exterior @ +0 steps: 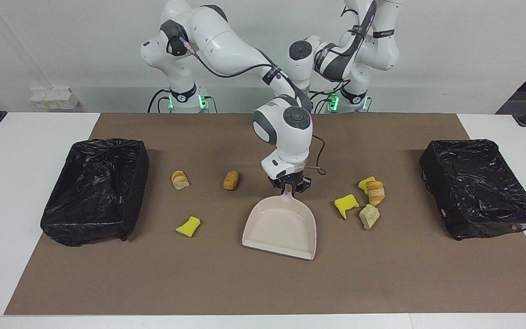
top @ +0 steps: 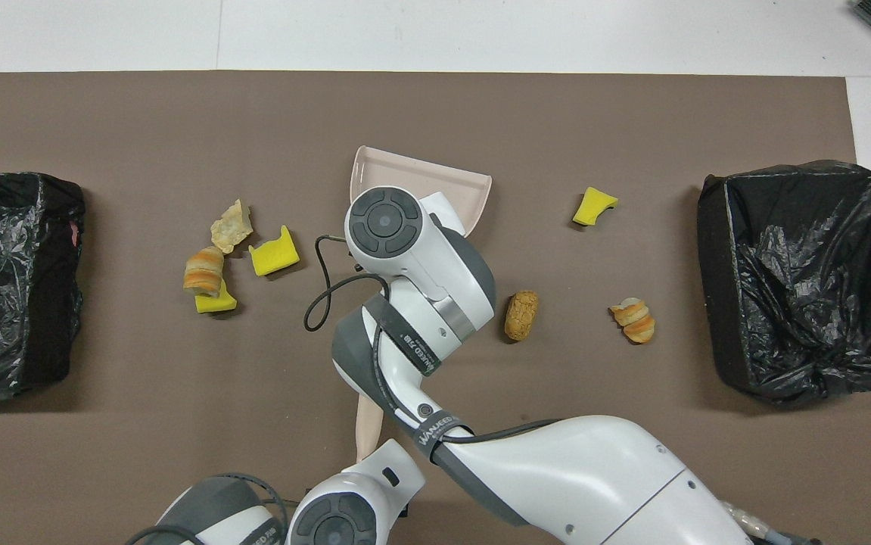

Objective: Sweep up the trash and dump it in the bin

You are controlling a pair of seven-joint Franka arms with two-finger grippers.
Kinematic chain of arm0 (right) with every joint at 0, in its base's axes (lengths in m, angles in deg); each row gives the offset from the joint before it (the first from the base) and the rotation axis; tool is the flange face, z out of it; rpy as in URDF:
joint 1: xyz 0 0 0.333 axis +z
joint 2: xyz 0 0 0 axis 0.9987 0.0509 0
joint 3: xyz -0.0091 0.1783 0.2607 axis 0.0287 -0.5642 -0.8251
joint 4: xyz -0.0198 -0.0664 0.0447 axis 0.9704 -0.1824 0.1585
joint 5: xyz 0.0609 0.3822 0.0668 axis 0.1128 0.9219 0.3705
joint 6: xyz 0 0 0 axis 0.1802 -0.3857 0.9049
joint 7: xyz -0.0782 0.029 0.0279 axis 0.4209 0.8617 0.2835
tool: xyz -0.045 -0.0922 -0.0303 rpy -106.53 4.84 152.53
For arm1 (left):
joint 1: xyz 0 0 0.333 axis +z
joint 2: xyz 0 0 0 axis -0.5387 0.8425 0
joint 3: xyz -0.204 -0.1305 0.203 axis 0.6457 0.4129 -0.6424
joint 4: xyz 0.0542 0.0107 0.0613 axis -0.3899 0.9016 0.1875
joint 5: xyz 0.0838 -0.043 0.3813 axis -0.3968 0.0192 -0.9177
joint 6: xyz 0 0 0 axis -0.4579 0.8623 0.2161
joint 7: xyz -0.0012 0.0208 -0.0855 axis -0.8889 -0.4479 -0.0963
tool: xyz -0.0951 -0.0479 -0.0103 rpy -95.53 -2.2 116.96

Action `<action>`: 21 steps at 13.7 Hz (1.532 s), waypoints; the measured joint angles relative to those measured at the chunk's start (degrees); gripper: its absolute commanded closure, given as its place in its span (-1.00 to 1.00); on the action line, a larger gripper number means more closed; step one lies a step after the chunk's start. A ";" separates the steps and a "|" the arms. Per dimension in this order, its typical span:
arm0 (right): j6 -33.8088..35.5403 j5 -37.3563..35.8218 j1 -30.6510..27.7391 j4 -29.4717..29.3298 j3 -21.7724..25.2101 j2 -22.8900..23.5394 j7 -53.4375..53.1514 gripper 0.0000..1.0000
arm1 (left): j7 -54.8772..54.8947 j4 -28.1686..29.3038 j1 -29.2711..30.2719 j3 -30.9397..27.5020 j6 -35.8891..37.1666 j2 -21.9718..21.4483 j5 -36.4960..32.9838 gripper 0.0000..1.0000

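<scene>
Right arm extended from its base over mid-table, wrist pointing down. Right end effector (exterior: 289, 186) clamped narrow on the handle of the dustpan (exterior: 281, 227), pan mouth facing away from the robots. Left arm folded back near its base, moving; left end effector hidden by the right arm, just closed on the brush's handle.

White table (exterior: 25, 137) covered by brown mat (exterior: 381, 283); black-lined bin (exterior: 96, 189) at the right arm's end, second bin (exterior: 480, 187) at the left arm's end; white wall.

Trash on mat, none in pan: four pieces clustered (exterior: 369, 216) beside dustpan toward the left arm's end; corn cob (exterior: 231, 180), roll (exterior: 180, 179) and foam (exterior: 188, 226) toward the right arm's end. All clear of the end effector.
</scene>
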 measured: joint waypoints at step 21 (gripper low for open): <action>9.84 -4.06 -5.95 7.27 0.12 -7.10 107.05 1.00 | 25.01 -19.97 49.66 -2.17 19.95 3.50 -2.48 1.00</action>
